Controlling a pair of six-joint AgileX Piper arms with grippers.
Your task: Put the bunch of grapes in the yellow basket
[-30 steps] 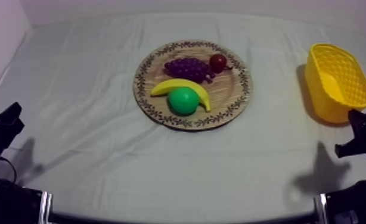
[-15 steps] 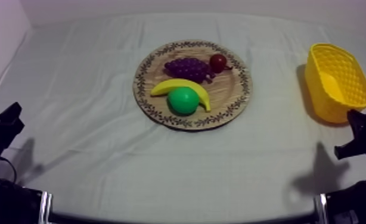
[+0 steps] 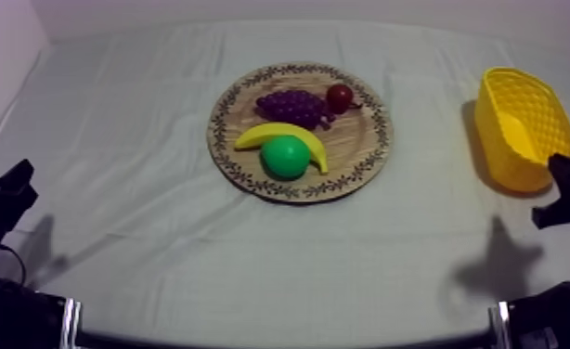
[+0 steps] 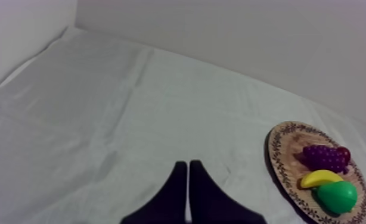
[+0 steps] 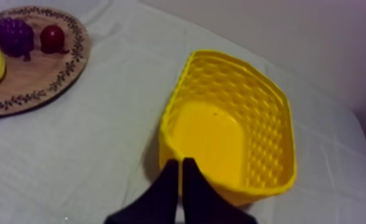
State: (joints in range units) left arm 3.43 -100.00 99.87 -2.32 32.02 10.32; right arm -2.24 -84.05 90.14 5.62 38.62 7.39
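Pre-grasp: purple bunch of grapes [image 3: 293,107] lies on round wooden board [image 3: 356,139]; right end effector [image 5: 180,162], pressed together, must spread.

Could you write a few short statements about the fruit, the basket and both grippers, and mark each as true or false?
The bunch of grapes lies on the wooden board. True.
The banana lies in the yellow basket. False: the banana lies on the board.
The left gripper is shut on nothing. True.
The right gripper holds the grapes. False: it is shut on nothing, by the basket.
The small red fruit lies beside the grapes. True.
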